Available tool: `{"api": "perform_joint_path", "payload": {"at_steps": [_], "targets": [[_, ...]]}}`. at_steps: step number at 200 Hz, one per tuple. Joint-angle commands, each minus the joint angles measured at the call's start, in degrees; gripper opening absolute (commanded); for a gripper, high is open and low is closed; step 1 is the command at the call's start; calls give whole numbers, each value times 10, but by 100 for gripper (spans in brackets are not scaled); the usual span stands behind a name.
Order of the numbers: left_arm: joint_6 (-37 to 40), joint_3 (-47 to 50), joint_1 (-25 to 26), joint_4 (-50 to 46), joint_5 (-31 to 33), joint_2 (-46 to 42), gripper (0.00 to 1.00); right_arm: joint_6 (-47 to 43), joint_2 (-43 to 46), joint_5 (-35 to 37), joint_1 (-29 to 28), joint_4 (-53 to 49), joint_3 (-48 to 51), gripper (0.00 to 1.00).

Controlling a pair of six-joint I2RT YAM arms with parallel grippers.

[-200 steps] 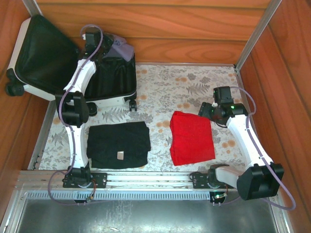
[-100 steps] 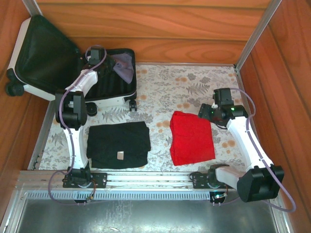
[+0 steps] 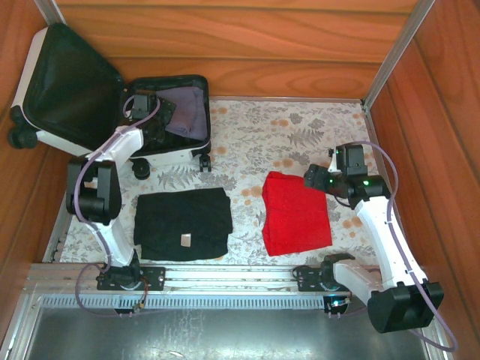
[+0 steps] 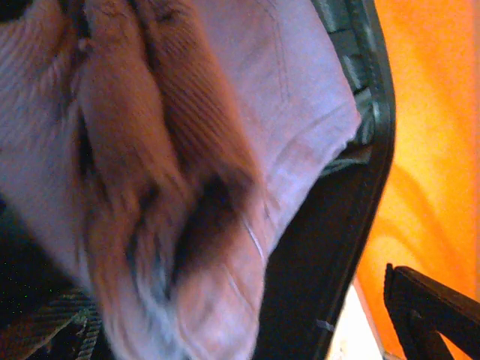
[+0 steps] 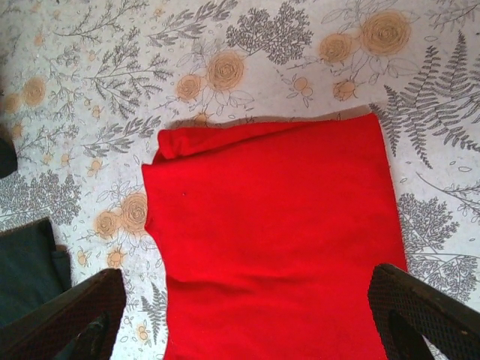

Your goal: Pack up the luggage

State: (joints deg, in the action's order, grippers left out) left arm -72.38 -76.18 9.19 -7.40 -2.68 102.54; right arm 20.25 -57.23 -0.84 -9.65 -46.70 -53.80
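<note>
The luggage (image 3: 172,153) lies open at the back left, its white lid leaning on the wall and its black lining (image 4: 315,270) showing. A lavender garment (image 3: 189,111) (image 4: 225,150) rests loose in the right half of the base. My left gripper (image 3: 156,112) is open just left of it, inside the case; one finger (image 4: 431,315) shows far to the side. A red folded garment (image 3: 295,212) (image 5: 277,240) lies on the table at the right. My right gripper (image 3: 315,180) (image 5: 247,322) hovers open over it, fingers wide on both sides. A black folded garment (image 3: 184,223) lies at the front left.
Wooden walls (image 3: 247,45) close in the back and both sides; the wall glows orange (image 4: 435,112) beside the case. A floral cloth (image 3: 255,142) covers the table. A metal rail (image 3: 225,274) runs along the near edge by the arm bases.
The left gripper came down into the case with the lavender garment and opened, leaving it there. The right gripper shifted slightly nearer over the red garment and opened a little wider.
</note>
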Motion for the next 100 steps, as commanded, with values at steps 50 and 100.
{"api": "perform_joint_path", "payload": {"at_steps": [50,100], "targets": [[41,126,37,-95,66,-209,100,30,-21,-61,2,-5,15,88],[290,224,47,-79,81,-355,100,105,-26,-29,-99,-42,36,89]]}}
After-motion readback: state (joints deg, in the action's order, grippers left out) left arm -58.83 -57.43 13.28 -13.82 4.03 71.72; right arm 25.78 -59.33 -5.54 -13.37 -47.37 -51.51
